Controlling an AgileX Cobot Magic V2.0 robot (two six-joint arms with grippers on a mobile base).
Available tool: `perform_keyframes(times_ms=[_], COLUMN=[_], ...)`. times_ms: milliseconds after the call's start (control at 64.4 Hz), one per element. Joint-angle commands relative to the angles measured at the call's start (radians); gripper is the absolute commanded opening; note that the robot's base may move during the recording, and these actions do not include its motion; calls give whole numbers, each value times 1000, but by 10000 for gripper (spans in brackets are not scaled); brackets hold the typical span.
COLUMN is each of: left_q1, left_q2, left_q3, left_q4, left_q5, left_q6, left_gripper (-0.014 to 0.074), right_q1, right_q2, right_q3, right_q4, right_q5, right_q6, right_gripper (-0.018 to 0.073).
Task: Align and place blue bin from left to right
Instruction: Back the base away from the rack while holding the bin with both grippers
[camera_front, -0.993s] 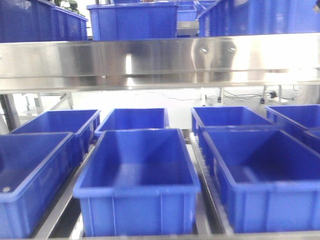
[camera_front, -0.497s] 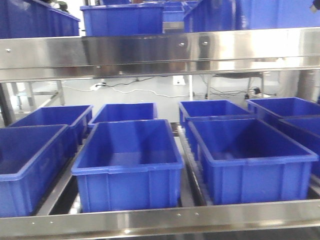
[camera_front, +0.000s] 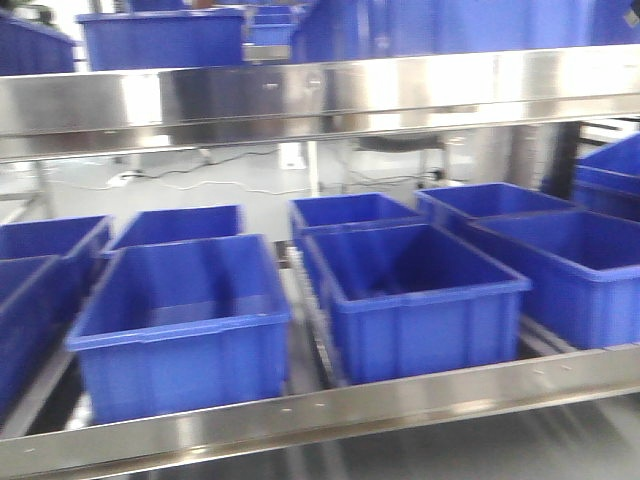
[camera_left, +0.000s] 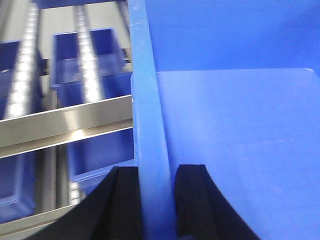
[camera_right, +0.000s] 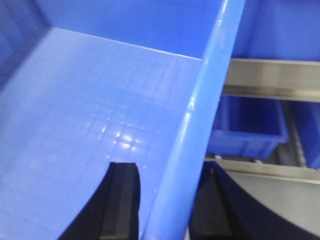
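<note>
The left gripper (camera_left: 152, 200) is closed on one wall of the blue bin (camera_left: 240, 140) — a finger on each side of the rim — and the right gripper (camera_right: 167, 200) is clamped likewise. The bin is held in front of the steel rack (camera_left: 65, 125); rows of shelved bins (camera_front: 180, 310) are shown whole only from the front.

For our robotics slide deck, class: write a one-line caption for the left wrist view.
Left pincer grips the rim of a blue bin, with a steel rack rail below.
</note>
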Motion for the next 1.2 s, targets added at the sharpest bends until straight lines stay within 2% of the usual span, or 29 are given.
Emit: perform_keyframes(times_ms=[0,1180], left_q1=[-13,-13], left_q2=[-25,-25], left_q3=[-16,-16], left_q4=[-10,-10], left_q5=[-99,-99], left_q6=[11,11], left_gripper=[-8,-8], right_q1=[-5,-5], right_q2=[-12,-12], right_q3=[-8,-8], right_q4=[-14,-14], right_q5=[-84,-84], right_q6=[-5,-5], right_gripper=[-79,-79])
